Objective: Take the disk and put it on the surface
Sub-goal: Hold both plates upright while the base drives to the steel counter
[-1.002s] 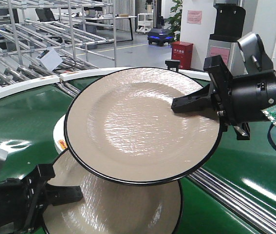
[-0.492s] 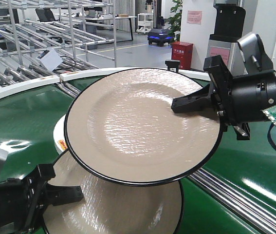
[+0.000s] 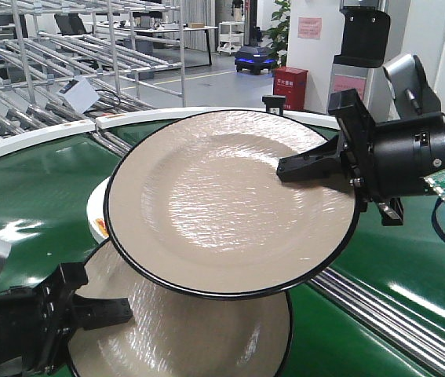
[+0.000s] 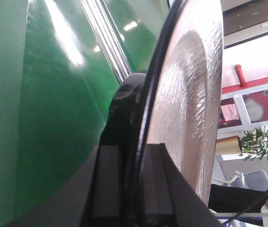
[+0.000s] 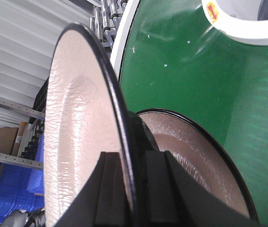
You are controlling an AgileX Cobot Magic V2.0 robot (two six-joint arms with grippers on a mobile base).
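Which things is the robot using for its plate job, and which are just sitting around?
For the job:
- upper plate, pinched by the right fingers
- lower plate, pinched by the left fingers

Just around:
- green belt
- red box
- metal racks
- blue cart

The right arm (image 3: 418, 153) reaches in level from the right. Its gripper (image 3: 294, 168) is clamped on the upper plate (image 3: 222, 204), with fingers (image 5: 109, 189) pressing both faces of the rim. The left gripper (image 3: 108, 310), low in the left corner, seems likewise closed on the lower plate (image 3: 191, 338). Its arm is mostly out of frame.
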